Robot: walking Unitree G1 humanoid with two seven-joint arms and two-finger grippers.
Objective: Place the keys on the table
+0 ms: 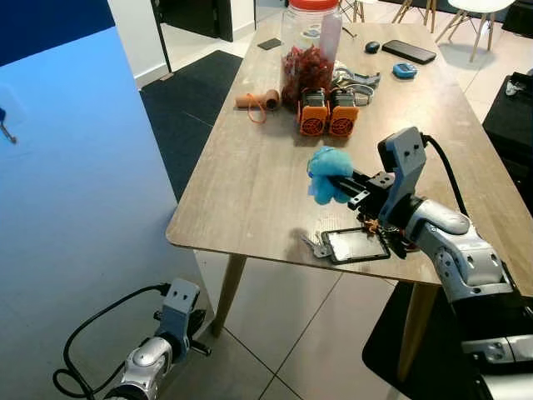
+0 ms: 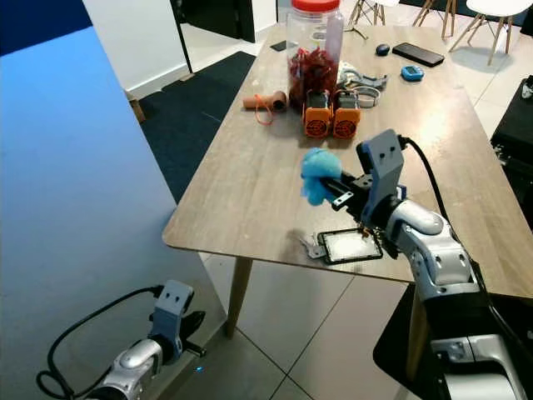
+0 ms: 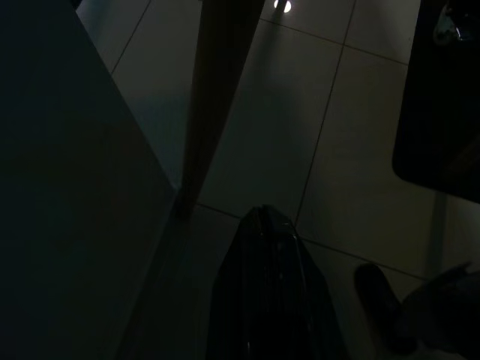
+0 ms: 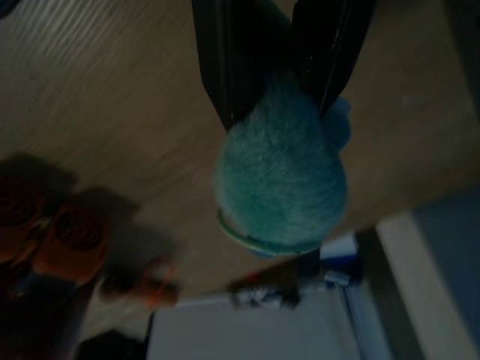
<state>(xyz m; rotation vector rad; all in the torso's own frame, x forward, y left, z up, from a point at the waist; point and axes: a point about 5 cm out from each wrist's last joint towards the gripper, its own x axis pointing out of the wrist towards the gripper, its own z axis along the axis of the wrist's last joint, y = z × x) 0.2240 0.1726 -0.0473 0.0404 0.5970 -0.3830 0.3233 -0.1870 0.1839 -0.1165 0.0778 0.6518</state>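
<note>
My right gripper (image 1: 340, 180) hovers over the near part of the wooden table (image 1: 250, 175), shut on a fluffy blue pom-pom (image 1: 326, 173). In the right wrist view the two black fingers (image 4: 225, 67) pinch the top of the pom-pom (image 4: 281, 187). Just below it, by the table's front edge, silver keys (image 1: 315, 245) lie flat next to a black-framed clear card holder (image 1: 356, 246). I cannot tell whether a cord links the pom-pom to the keys. My left gripper (image 1: 180, 314) hangs idle low beside the table leg.
Further back on the table stand a large jar with a red lid (image 1: 310, 46), two orange devices (image 1: 327, 112), a brown roll (image 1: 258, 101), a phone (image 1: 408, 51) and small items. A blue panel (image 1: 75, 192) rises at the left. Tiled floor (image 3: 352, 157) lies below.
</note>
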